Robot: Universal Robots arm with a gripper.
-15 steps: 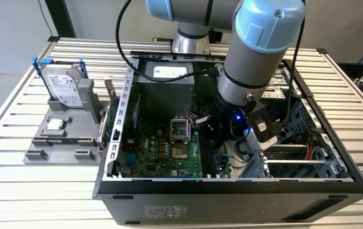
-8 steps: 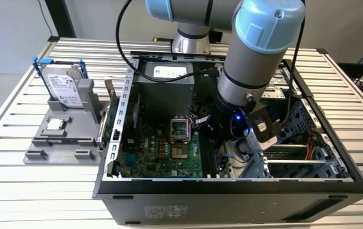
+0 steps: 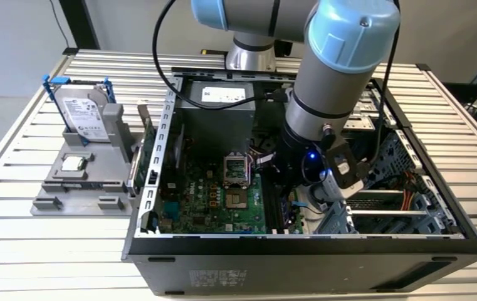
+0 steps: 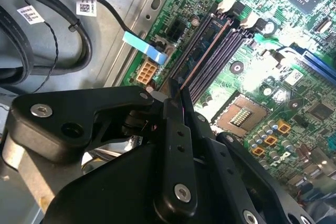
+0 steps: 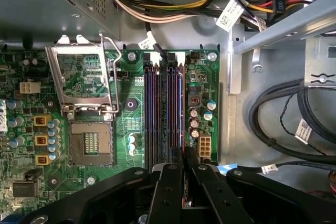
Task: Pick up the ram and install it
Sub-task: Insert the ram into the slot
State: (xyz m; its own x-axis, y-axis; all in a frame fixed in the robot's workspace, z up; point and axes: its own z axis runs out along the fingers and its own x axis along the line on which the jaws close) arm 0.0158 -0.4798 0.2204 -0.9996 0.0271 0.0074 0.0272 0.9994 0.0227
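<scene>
**Operator:** Where is the ram right now?

**Spotter:** You have it in the hand (image 4: 176, 92). The fingers are pinched onto a thin dark strip, which I take to be the ram (image 5: 185, 174) seen edge-on. It hangs just over the memory slots (image 5: 164, 114), and I judge it isn't seated.

**Operator:** Why hold it that way?

**Spotter:** You carry it edge-down and lined up with the slots' length, so it can go straight in. The narrow pinch probably keeps you clear of the capacitors (image 5: 195, 116) alongside.

**Operator:** What's around me?

**Spotter:** You're deep inside an open computer case (image 3: 305, 242) lying on a slatted metal tabletop (image 3: 20, 251). Beside it, a grey fixture (image 3: 79, 185) props up a hard drive (image 3: 83, 113). Behind is a plain grey wall (image 3: 12, 37).
</scene>
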